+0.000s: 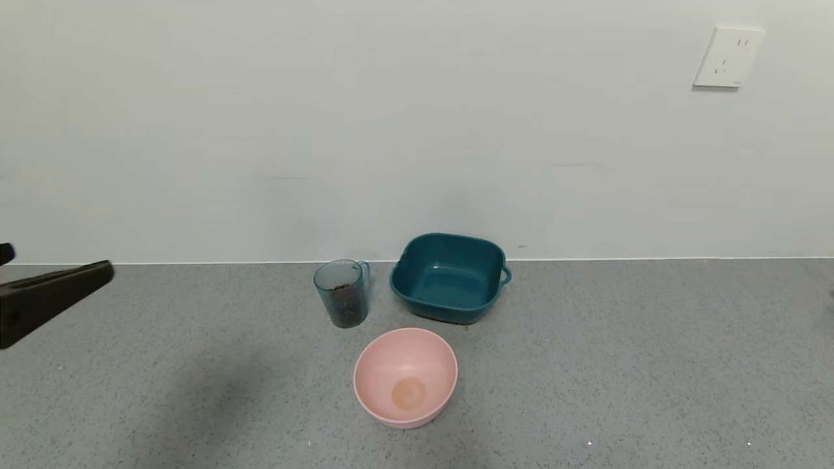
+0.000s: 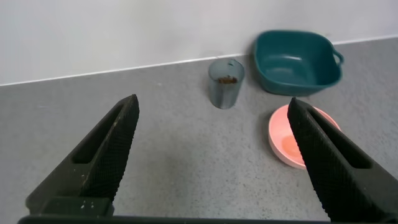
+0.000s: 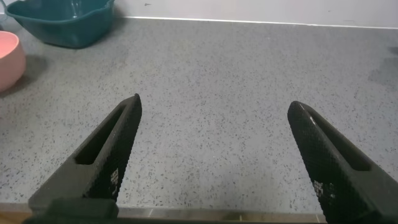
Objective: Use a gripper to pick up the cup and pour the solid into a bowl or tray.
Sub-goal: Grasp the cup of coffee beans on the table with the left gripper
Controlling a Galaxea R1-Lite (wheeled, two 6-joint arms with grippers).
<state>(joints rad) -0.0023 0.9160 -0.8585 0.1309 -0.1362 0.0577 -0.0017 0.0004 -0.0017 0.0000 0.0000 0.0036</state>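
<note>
Left gripper (image 2: pixel 211 109), jaws spread wide, faces the upright ribbed cup (image 2: pixel 226 83) of brown pellets (image 2: pixel 228 79) well ahead; nearer than the right gripper (image 3: pixel 214 106), likewise wide.

the left hand (image 2: pixel 211 109) is matte black, its two fingers (image 2: pixel 102 152) long tapering wedges that narrow to blunt tips. each finger has a shallow slot sunk along its outer face, and the inner faces carry a fine cross-hatched grip texture. the right hand (image 3: pixel 214 106) is built the same way, black and wedge-fingered, with small pale markings printed near the base of each finger (image 3: pixel 323 158). from the head view one dark finger (image 1: pixel 52 293) of the left hand shows as a flat, blunt-ended bar.
</note>
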